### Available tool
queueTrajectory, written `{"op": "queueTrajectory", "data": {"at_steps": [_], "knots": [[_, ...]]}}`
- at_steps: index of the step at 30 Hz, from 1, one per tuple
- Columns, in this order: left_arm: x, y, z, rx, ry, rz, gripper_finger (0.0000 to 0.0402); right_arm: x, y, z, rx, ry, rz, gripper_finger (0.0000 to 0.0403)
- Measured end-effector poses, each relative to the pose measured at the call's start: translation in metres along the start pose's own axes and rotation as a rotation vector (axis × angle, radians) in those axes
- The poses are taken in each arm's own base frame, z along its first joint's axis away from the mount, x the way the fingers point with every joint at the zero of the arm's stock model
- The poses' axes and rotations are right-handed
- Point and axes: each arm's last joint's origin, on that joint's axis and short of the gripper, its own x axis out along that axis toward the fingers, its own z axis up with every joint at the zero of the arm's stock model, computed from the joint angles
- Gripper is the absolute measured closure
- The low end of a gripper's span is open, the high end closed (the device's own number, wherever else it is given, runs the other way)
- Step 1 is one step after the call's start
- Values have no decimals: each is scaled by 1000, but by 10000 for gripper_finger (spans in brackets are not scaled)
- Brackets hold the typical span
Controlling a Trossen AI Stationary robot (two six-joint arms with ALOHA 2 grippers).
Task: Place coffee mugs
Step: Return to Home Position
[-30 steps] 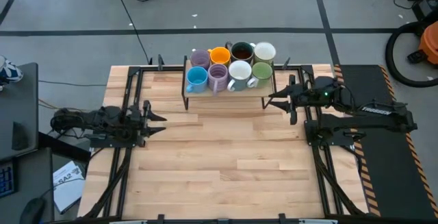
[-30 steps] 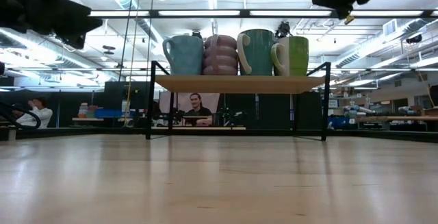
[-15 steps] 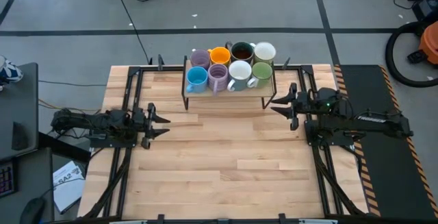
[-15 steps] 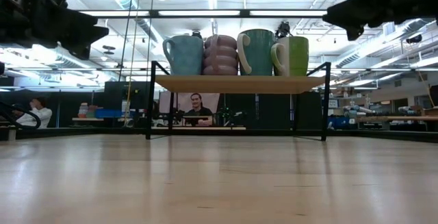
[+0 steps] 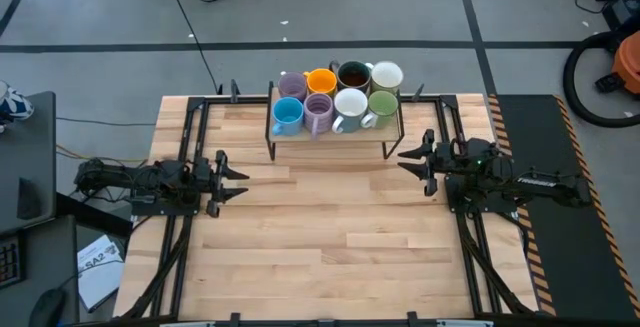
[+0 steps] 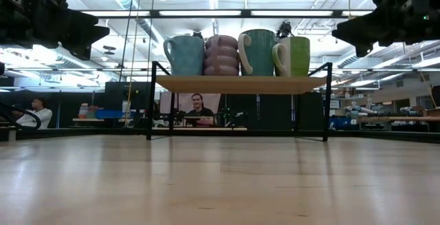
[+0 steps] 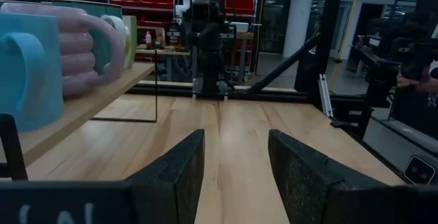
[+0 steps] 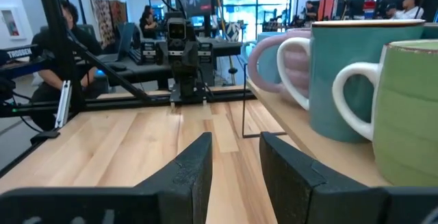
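Eight mugs stand upright on their bases in two rows on a raised wooden shelf at the table's far middle. The back row is lavender, orange, dark brown and cream. The front row is blue, lavender, teal with a white inside and pale green. My left gripper hangs open over the table's left side, pointing right. My right gripper hangs open by the shelf's right end, pointing left. Both are empty.
The shelf stands on thin black metal legs, with a gap beneath it. Black frame rails run along both sides of the table. Bare wood lies between the arms and toward the near edge. People sit in the room beyond.
My right gripper has drawn back from the shelf toward the table's near edge and sunk lower, staying open. My left gripper has shifted a little toward the right and down, then held still. The mugs have not moved.
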Motion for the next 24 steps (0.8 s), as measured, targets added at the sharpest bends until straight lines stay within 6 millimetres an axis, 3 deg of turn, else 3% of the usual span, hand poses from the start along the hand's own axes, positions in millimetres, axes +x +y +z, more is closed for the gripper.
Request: {"op": "queueTrajectory", "data": {"at_steps": [8,17,24], "knots": [[0,0,0,0,0,0,232,0,-1,-27,-3,-20,1,275],[0,0,0,1,1,1,232,0,-1,-31,-28,19,-2,275],[0,0,0,10,1,1,232,0,-1,-33,49,49,-4,275]]}}
